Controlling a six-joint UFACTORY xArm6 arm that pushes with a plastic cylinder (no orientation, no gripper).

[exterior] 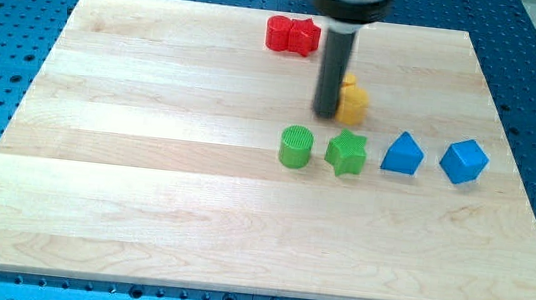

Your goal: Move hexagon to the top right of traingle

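A yellow hexagon block (pixel 354 103) lies on the wooden board (pixel 147 157), partly hidden behind my rod. My tip (pixel 325 114) rests against the hexagon's left side. A blue triangle block (pixel 402 153) lies below and to the right of the hexagon, apart from it. The hexagon sits above and to the left of the triangle.
A green star (pixel 346 153) and a green cylinder (pixel 295 146) lie in a row left of the triangle. A blue cube-like block (pixel 464 160) lies right of it. Red blocks (pixel 292 35) sit near the view's top edge of the board.
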